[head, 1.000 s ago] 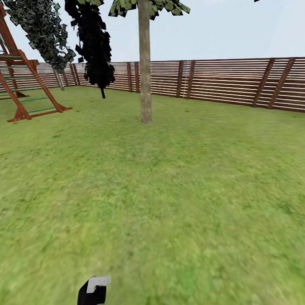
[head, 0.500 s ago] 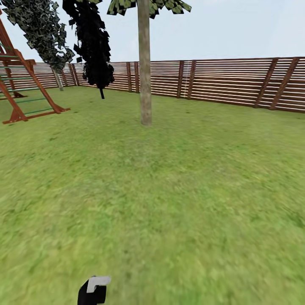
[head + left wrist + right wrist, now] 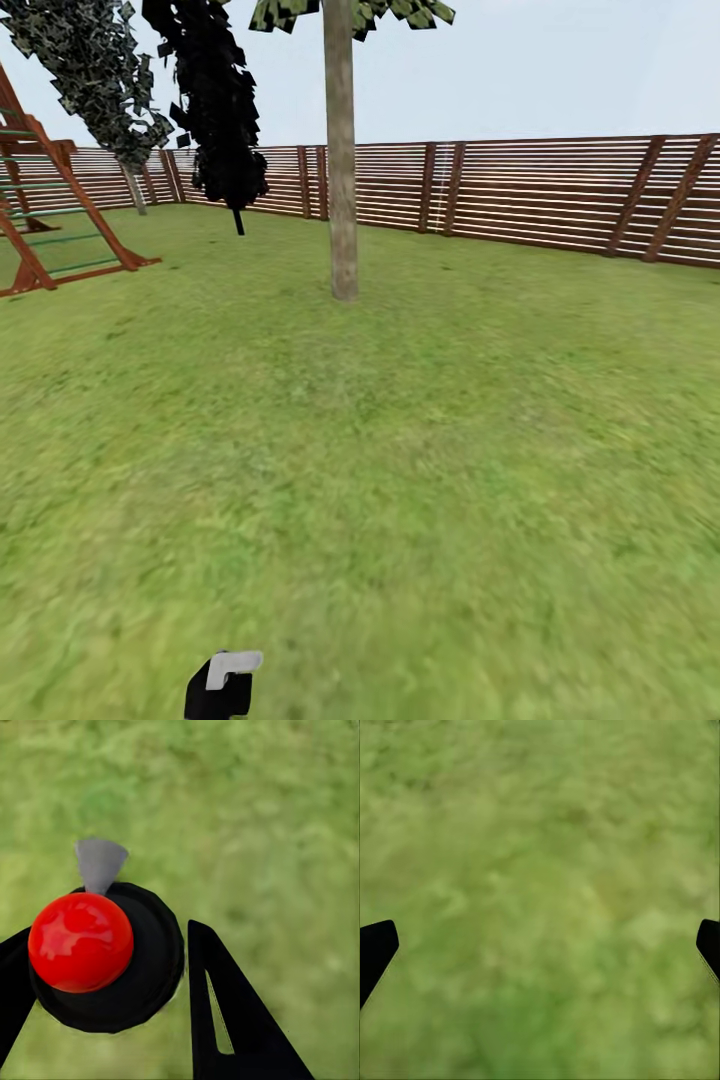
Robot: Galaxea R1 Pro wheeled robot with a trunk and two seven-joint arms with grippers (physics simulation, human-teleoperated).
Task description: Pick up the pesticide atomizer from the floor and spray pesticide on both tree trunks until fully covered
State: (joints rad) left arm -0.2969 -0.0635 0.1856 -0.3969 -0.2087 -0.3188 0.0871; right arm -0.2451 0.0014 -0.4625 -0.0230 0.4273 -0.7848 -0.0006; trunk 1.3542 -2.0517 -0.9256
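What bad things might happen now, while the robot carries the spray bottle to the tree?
The black atomizer with the red ball top sits between the left gripper fingers; a loose grip might drop it on the green lawn. The pale grey-brown tree trunk stands far ahead, so spraying from here would likely miss.

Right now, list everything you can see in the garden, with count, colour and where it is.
tree trunk: one, grey-brown, centre of lawn
other trees: two, dark foliage, far left by fence
wooden fence: one, brown slats, across the back
climbing frame: one, red-brown with green rungs, left edge
lawn: green, foreground
pesticide atomizer: one, black body, red knob, grey nozzle, between left gripper fingers
left gripper: black, shut on atomizer
right gripper: black, open, over grass
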